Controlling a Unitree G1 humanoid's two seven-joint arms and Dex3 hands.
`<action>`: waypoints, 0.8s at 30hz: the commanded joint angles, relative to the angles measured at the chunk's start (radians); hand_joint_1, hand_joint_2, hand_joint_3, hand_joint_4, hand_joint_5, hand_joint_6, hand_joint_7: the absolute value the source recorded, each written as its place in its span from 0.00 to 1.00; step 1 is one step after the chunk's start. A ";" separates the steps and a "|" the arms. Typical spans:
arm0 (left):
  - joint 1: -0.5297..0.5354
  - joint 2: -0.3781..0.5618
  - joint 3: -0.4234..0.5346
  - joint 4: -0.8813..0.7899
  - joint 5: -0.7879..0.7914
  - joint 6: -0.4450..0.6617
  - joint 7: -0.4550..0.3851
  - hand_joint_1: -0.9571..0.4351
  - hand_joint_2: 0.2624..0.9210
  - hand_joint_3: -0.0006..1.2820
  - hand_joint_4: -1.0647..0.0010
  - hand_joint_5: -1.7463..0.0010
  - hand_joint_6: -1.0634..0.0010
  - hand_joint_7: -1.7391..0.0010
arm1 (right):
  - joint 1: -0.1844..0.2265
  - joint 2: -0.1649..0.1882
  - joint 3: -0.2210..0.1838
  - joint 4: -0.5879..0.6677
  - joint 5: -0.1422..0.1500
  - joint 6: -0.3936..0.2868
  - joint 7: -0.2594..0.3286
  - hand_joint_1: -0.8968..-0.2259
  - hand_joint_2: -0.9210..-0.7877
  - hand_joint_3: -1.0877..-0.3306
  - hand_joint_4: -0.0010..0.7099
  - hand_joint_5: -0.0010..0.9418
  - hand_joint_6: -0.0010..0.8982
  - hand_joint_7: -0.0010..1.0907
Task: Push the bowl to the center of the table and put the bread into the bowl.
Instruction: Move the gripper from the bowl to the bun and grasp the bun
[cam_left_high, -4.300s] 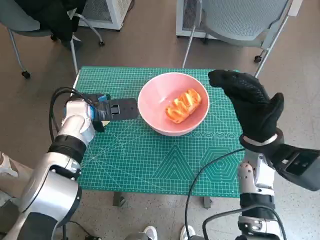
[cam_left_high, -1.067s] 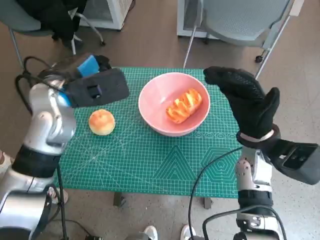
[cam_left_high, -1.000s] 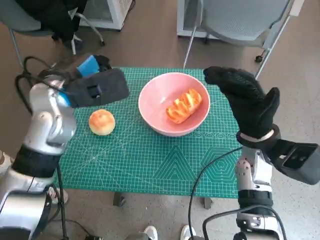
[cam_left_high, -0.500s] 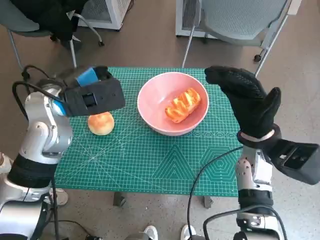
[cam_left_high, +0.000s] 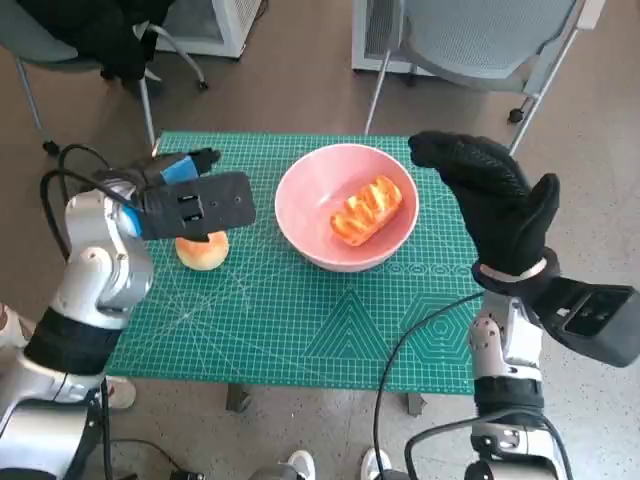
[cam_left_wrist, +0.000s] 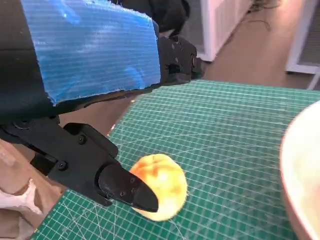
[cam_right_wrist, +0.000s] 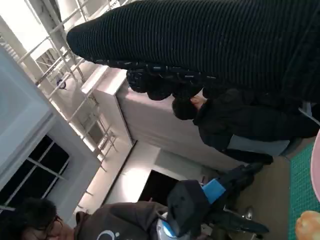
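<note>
The pink bowl (cam_left_high: 346, 206) stands near the middle of the tabletop (cam_left_high: 300, 330), with an orange bread (cam_left_high: 368, 210) lying inside it. Between the bowl and the round bun (cam_left_high: 201, 250) there is an open strip of green mat. The left robot hand (cam_left_high: 190, 205) hangs over the bun and covers its far part. The right robot hand (cam_left_high: 495, 205) is raised beside the bowl's right rim. The near half of the tabletop is open.

Even daylight is filling the head view, shadows staying soft on the mat (cam_left_high: 300, 320). Edges are bowing (wide lens). Left wrist view is blurring up close; right wrist view is glaring white against the dark glove (cam_right_wrist: 210, 45).
</note>
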 joint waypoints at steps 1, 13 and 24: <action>0.002 -0.035 -0.031 0.082 0.013 -0.010 0.026 0.32 0.64 0.00 1.00 1.00 0.94 0.99 | 0.007 0.002 -0.002 0.012 -0.004 0.002 0.007 0.29 0.00 0.37 0.12 0.00 0.03 0.23; -0.045 -0.094 -0.075 0.280 0.014 -0.049 0.091 0.35 0.61 0.00 1.00 1.00 0.92 0.99 | 0.009 -0.001 -0.006 0.011 -0.004 0.005 0.011 0.29 0.00 0.38 0.13 0.00 0.03 0.23; -0.115 -0.158 -0.108 0.537 0.000 -0.135 0.156 0.37 0.61 0.01 1.00 1.00 0.93 0.99 | 0.016 -0.010 -0.011 0.006 -0.003 0.010 0.015 0.29 0.00 0.38 0.13 0.00 0.03 0.23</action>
